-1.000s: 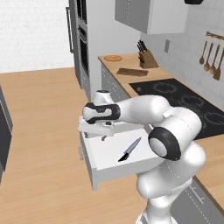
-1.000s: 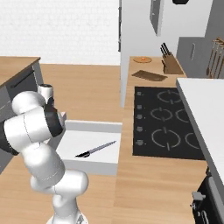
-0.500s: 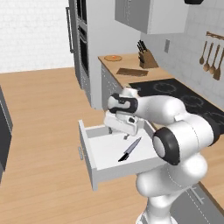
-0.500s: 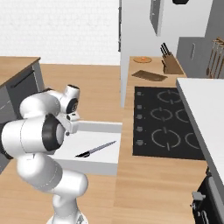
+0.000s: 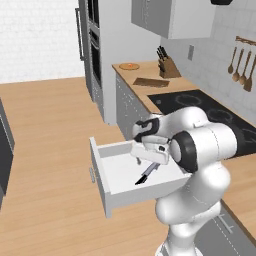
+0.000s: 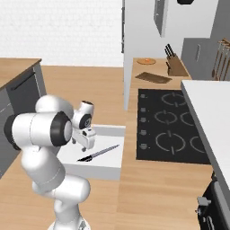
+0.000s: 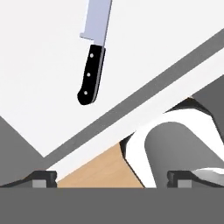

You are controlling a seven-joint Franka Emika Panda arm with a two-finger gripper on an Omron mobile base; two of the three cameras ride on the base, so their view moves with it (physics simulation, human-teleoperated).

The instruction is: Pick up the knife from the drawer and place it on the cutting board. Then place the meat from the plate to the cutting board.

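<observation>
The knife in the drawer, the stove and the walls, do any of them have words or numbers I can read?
None can be read anywhere.
Black-handled silver chef's knife: three small rivets on the handle, no writing.
Black stovetop: ring marks and small knobs, no numbers.
White open drawer, dark brown rectangular cutting board: plain.

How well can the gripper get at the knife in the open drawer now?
Probably yes. The drawer is pulled out, the knife lies alone on its white floor with nothing over it, and the open gripper hangs just above it.
</observation>
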